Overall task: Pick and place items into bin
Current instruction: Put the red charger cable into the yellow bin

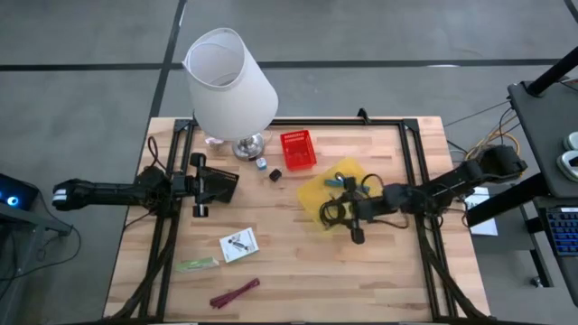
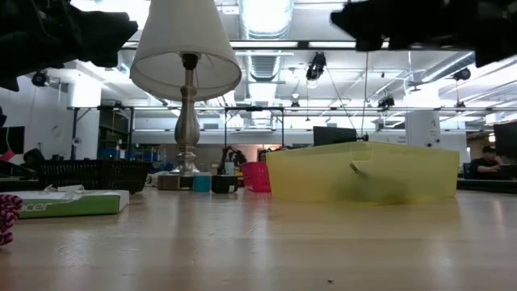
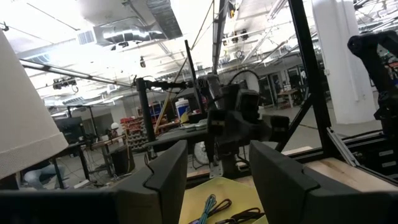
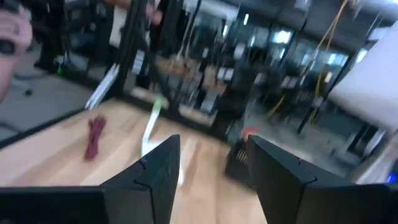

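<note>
High view shows you the right gripper (image 1: 354, 223) over the yellow bin (image 1: 336, 191), fingers apart, holding nothing. Your left gripper (image 1: 200, 184) waits left, fingers parted and empty. White card packet (image 1: 238, 245), green strip (image 1: 198, 264) and maroon ties (image 1: 235, 292) lie on the near tabletop (image 1: 298, 271).

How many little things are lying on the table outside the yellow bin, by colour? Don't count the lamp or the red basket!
White: 2 (card packet, small item by the lamp base)
Green: 1 (strip)
Maroon: 1 (tie bundle)
Dark: 1 (tiny cube)
Bluish: 1 (small block)
Total: 6
</note>
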Robot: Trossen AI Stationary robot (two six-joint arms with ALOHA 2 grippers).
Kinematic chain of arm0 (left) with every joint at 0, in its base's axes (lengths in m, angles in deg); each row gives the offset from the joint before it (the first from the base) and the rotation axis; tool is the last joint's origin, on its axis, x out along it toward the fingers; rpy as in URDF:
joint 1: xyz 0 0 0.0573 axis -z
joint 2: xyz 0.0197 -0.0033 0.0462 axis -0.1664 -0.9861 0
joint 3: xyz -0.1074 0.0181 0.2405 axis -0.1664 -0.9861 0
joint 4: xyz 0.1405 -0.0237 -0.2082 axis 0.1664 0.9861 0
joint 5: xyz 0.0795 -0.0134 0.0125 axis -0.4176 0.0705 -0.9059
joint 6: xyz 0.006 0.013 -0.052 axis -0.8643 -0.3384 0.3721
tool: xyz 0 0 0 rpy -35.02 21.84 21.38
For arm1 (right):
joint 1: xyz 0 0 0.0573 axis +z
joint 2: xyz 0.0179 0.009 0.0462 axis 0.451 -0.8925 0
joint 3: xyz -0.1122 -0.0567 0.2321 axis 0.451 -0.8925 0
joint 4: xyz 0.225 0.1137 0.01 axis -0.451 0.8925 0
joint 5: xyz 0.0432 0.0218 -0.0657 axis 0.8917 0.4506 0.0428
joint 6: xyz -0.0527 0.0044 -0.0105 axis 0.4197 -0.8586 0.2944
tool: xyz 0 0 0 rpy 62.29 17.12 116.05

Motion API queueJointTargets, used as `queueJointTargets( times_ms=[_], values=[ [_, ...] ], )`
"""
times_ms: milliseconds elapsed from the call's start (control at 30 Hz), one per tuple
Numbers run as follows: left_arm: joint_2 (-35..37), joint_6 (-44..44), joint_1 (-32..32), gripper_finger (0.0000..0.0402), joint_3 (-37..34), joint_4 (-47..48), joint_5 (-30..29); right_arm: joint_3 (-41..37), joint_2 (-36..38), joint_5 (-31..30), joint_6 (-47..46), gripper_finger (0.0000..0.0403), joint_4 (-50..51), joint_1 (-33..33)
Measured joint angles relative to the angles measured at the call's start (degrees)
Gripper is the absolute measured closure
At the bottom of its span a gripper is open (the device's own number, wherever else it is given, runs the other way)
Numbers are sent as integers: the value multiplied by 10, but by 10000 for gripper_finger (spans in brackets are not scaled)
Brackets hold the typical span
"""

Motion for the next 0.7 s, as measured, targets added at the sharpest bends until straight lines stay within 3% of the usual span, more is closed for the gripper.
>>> queueJointTargets(
  times_ms=[100, 267, 700],
  values=[
    [0, 0, 0, 245, 0, 0, 0, -33, 20, 1, 37, 232, -51, 0],
    [0, 0, 0, 245, 0, 0, 0, -66, 38, -1, 82, 236, -54, 0],
    [-30, -33, 0, 245, 0, 5, 0, -67, 35, -22, 149, 253, -51, -1]
  ],
)
